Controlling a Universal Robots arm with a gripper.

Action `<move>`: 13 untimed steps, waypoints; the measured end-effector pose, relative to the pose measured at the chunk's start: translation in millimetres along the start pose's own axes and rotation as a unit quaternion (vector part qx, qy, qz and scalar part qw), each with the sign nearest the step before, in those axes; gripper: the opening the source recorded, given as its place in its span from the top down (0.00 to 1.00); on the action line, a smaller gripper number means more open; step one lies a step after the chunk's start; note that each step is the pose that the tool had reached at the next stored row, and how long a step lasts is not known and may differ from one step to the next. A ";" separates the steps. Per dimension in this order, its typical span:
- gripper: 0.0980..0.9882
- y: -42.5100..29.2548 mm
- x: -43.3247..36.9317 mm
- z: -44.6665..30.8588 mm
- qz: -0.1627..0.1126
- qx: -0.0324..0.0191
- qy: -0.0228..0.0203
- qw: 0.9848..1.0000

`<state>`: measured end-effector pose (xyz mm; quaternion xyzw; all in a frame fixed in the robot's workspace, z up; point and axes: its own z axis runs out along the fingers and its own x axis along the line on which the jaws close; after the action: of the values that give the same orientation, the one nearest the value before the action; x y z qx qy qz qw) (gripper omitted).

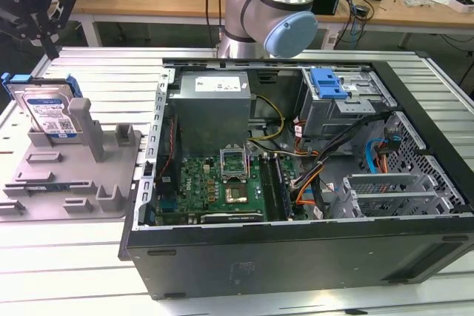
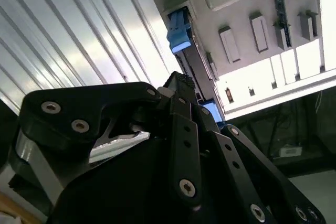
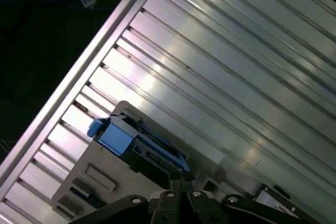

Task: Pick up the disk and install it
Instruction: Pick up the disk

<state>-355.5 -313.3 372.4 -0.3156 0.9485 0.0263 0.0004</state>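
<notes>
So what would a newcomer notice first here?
The open computer case dominates the middle of the exterior view, its green motherboard exposed. On that view's left, the disk stands on edge in a grey fixture, with the gripper hanging above it.

The disk (image 1: 43, 100) carries a white-and-blue label (image 1: 59, 120) whose print is too small to read. The white sticker (image 1: 215, 83) on the power supply (image 1: 211, 116) is equally unreadable.

Slatted table (image 1: 74, 264), computer case (image 1: 296, 257), apparently plastic fixture (image 1: 67, 183)
</notes>
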 end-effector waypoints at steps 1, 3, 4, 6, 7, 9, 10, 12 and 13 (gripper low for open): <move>0.99 0.0 0.0 0.0 -0.009 0.000 0.000 1.000; 0.99 0.0 0.0 0.0 -0.033 -0.001 0.002 0.999; 0.99 0.0 0.0 0.0 -0.048 -0.001 0.002 0.999; 0.99 0.0 0.0 0.0 -0.083 -0.001 0.004 0.997; 0.99 0.0 0.0 0.0 -0.096 -0.002 0.005 0.995; 0.99 0.0 0.0 0.0 -0.113 -0.002 0.006 0.994; 0.99 0.0 0.0 0.0 -0.122 -0.002 0.006 0.992; 0.85 0.0 0.0 0.0 -0.164 -0.003 0.008 0.986; 0.78 0.0 0.0 0.0 -0.177 -0.003 0.009 0.984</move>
<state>-355.5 -313.3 372.4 -0.4787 0.8776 0.0259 -0.0043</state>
